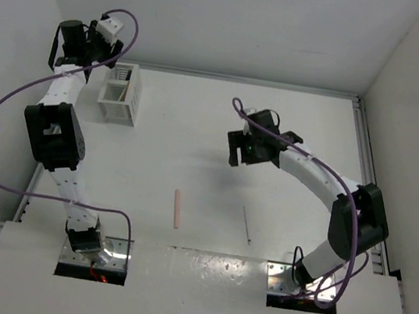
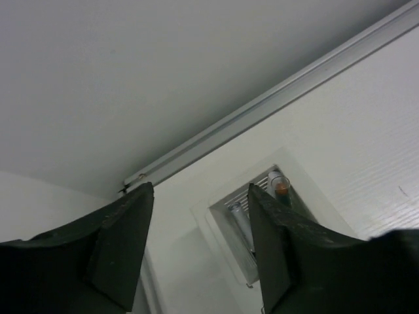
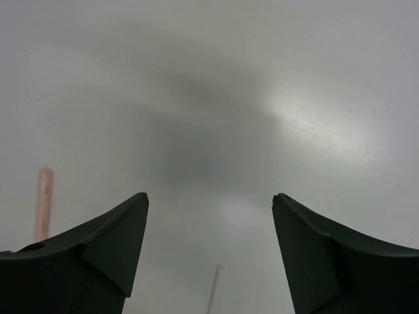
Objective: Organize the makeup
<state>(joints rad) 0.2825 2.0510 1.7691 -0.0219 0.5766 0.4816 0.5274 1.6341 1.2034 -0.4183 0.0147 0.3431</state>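
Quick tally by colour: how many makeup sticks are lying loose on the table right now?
Thick pink pencil-like stick: 1
Thin white pencil-like stick: 1
Total loose: 2
What sits inside the white slatted box is too hidden to count.

The table [image 1: 194, 155] is smooth and white with a dull sheen, while the panel [image 1: 199, 282] along its near edge looks like painted metal, glossier and mottled with glare. The left gripper [image 2: 200, 191] and right gripper [image 3: 209, 196] have matt black, plastic-looking fingers. The slatted box [image 1: 117, 112] at far left looks like smooth white plastic, and the pink stick [image 1: 176, 208] is matt.
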